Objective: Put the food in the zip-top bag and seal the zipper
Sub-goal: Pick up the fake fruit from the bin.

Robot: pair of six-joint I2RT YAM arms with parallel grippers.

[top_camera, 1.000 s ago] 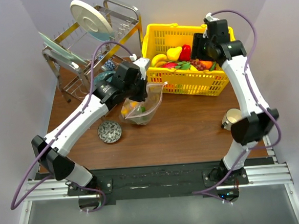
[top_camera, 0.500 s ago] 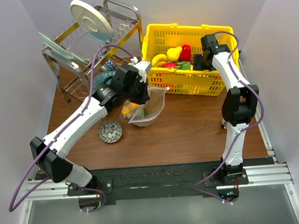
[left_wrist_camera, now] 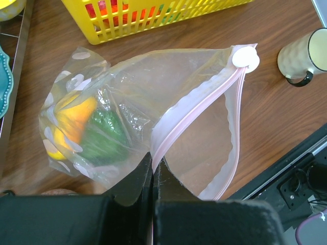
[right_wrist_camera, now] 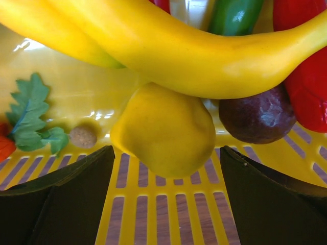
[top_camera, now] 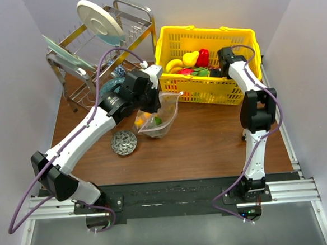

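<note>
The clear zip-top bag [top_camera: 162,118] hangs over the table in front of the basket, its mouth open. My left gripper [top_camera: 152,102] is shut on the bag's rim at the pink zipper [left_wrist_camera: 199,104]; a white slider [left_wrist_camera: 246,57] sits at the zipper's far end. An orange-yellow piece [left_wrist_camera: 74,118] and a green piece [left_wrist_camera: 99,142] lie inside the bag [left_wrist_camera: 138,81]. My right gripper [top_camera: 220,67] is down inside the yellow basket [top_camera: 206,92]. It is open [right_wrist_camera: 166,153] and empty, with a yellow pear-like fruit [right_wrist_camera: 166,127] between and just ahead of its fingers. A banana [right_wrist_camera: 179,51] lies above the fruit.
In the basket there are also a dark purple piece [right_wrist_camera: 258,115], a red piece [right_wrist_camera: 306,97], a green piece [right_wrist_camera: 235,15] and a leafy piece [right_wrist_camera: 30,117]. A dish rack [top_camera: 99,48] stands at the back left. A small patterned bowl [top_camera: 123,142] and a mug [left_wrist_camera: 306,51] are on the table.
My right arm has folded and lowered its gripper into the basket among the food. My left gripper has stayed in place, still holding the bag.
</note>
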